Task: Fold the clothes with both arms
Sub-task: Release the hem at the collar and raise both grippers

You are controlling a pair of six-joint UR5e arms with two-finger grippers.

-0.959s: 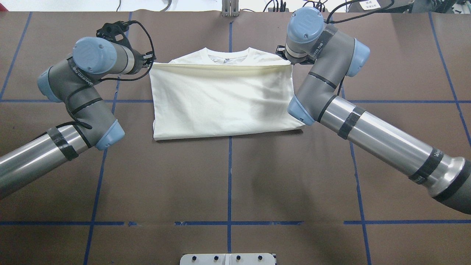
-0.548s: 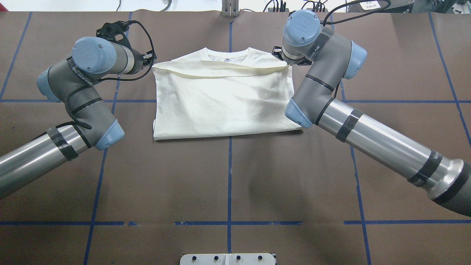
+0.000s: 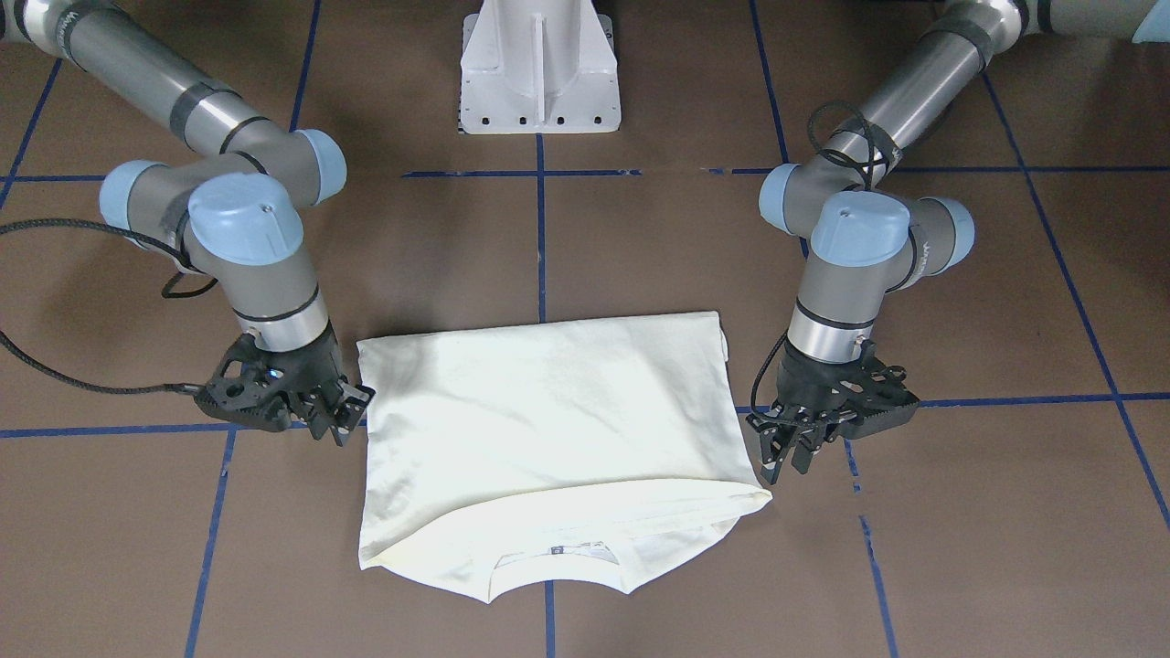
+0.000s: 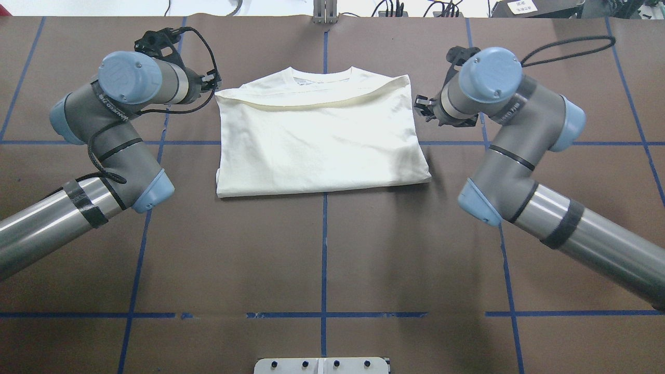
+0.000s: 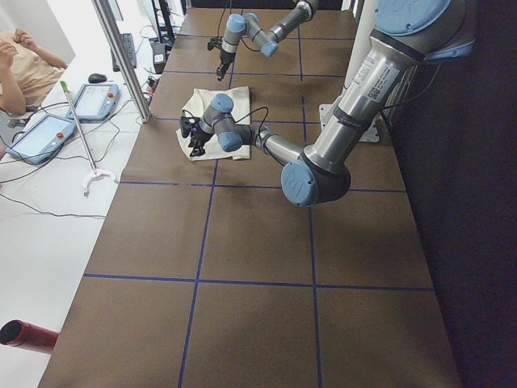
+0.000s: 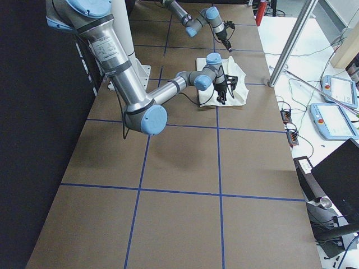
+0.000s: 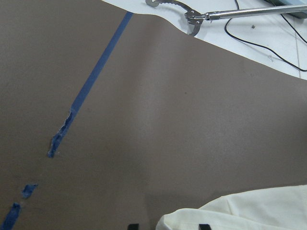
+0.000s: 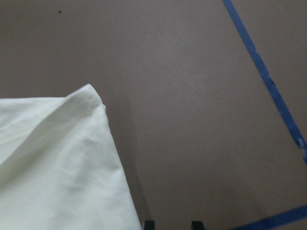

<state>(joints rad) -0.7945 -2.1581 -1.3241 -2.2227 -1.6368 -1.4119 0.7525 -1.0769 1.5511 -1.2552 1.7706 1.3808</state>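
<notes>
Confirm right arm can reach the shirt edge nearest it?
Likely yes. The right tool hangs open just beside the shirt's edge, not touching, only bare table between; the left arm stands at the far side.

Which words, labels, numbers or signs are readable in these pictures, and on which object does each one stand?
None can be quoted with certainty.
Band lettering on the left arm and the right arm: blurred.
Neck label of the T-shirt: too small.
White sticker on the left arm: too small.
Paper tag in the overhead view's top right corner: too small.
</notes>
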